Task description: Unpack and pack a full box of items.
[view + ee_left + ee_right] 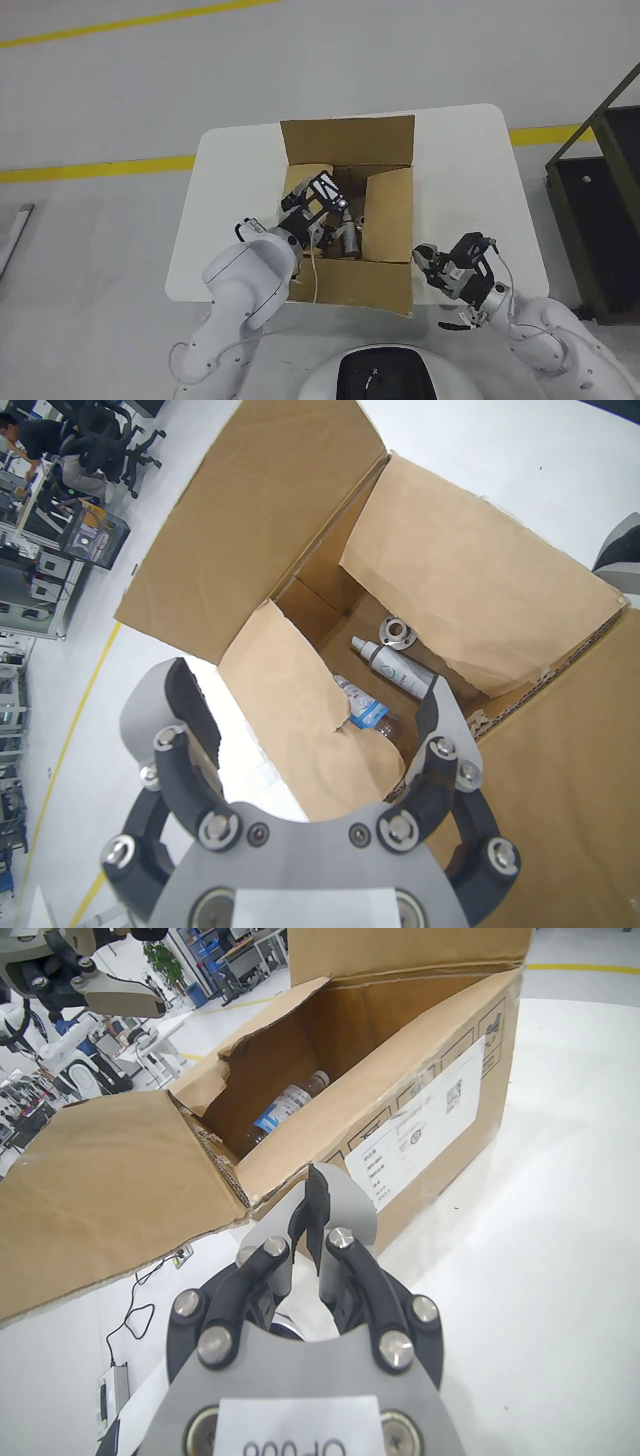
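Standing open with two flaps spread outward and two folded inward, a brown corrugated cardboard box (pixel 390 210) (pixel 475 575) (pixel 425 1043) occupies the middle of a white rounded table (pixel 470 150) (pixel 550 1228). On its floor lie three items: a clear plastic bottle with a blue-and-white label (pixel 367 712) (pixel 285 1108), on its side; a white cylindrical spray bottle (pixel 400 667), also on its side; and a small round metal flange with a central hole (pixel 396 632), touching the spray bottle's nozzle end. All three lie below and beyond the jaws of the left gripper (pixel 305 680), which hangs over a near corner of the opening with its jaws spread wide and nothing between them. The plastic bottle is the item nearest those jaws. The right gripper (pixel 315 1188) (pixel 430 260) sits outside the box, just beside the side wall bearing a white rectangular paper label (pixel 425 1133); its jaws are pressed together, empty, with the label ahead of their tips.
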### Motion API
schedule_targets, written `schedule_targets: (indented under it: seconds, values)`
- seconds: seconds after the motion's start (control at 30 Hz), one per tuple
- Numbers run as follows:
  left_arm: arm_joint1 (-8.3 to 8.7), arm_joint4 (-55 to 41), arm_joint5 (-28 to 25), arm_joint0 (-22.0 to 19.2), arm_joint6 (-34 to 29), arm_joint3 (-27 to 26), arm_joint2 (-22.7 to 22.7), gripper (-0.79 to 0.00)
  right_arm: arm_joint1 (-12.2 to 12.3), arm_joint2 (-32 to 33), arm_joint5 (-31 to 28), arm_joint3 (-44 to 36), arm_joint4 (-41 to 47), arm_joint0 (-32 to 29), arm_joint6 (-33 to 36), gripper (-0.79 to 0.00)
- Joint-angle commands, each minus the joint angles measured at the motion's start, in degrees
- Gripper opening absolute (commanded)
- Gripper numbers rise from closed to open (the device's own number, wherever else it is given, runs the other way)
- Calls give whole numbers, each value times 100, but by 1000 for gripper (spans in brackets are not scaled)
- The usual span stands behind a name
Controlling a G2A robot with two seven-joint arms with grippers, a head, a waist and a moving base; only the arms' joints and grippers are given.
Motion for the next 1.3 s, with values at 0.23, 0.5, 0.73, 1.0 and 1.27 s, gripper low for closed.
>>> schedule_targets:
  seconds: [0.23, 0.5, 0.73, 1.0, 1.27]
  values:
    - [25, 279, -99, -6, -96, 377, 103, 0, 25, 532, 287, -559, 213, 62, -223, -785]
    - [2, 719, 34, -185, -43, 1098, 364, 0, 7, 424, 356, -668, 186, 265, -85, -785]
    - [-17, 1085, 138, -319, -43, 1418, 495, -6, 0, 366, 327, -634, 108, 248, -85, -785]
    - [-26, 1001, 213, -251, -172, 1356, 420, -785, -9, 331, 323, -628, 36, 314, -75, -785]
    - [-22, 838, 371, -131, -251, 1053, 238, -785, -14, 315, 316, -642, 12, 313, -51, -785]
